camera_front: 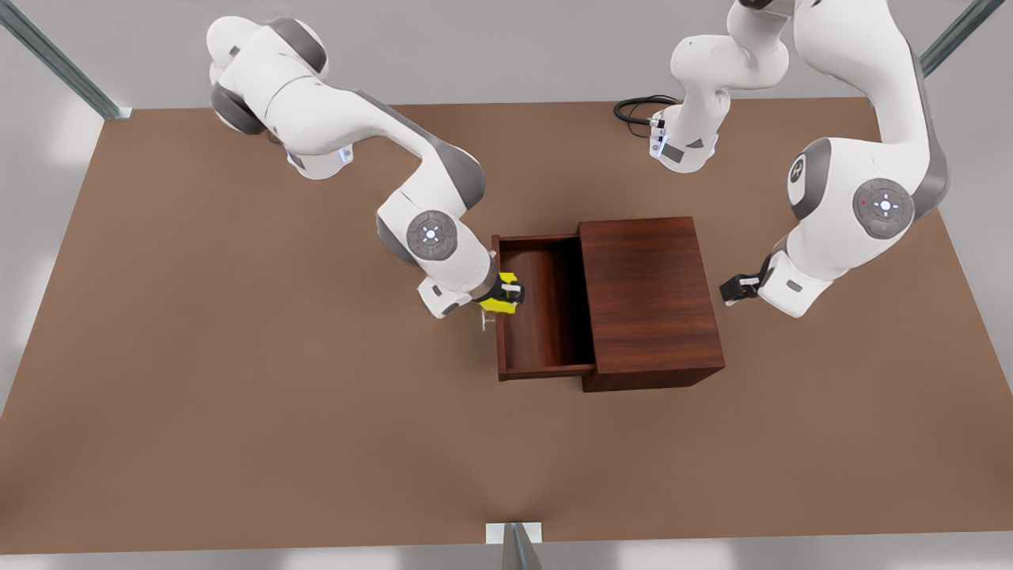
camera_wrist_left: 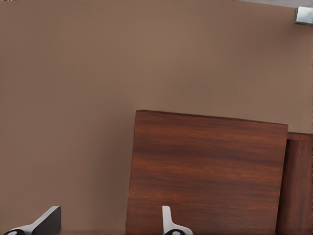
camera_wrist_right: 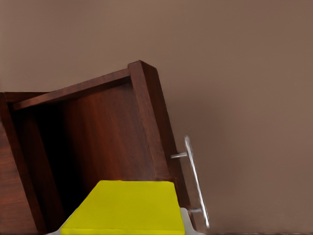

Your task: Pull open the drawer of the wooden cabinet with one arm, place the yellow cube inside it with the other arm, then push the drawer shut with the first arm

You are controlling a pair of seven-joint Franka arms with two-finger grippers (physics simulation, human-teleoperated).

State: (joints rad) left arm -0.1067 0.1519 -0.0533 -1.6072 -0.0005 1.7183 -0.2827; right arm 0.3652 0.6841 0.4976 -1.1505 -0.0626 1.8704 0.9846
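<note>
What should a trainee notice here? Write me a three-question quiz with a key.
1. True or false: the drawer of the wooden cabinet is shut.
2. Which gripper holds the yellow cube? A) left gripper B) right gripper
3. Fill in: the yellow cube hangs over the drawer's ____ panel, the one bearing the handle.
Key: 1 false; 2 B; 3 front.

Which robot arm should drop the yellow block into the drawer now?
The right arm. Its claw is shut on the yellow cube and hangs at the front edge of the open drawer. The left claw is open and empty, waiting on the far side of the wooden cabinet.
</note>
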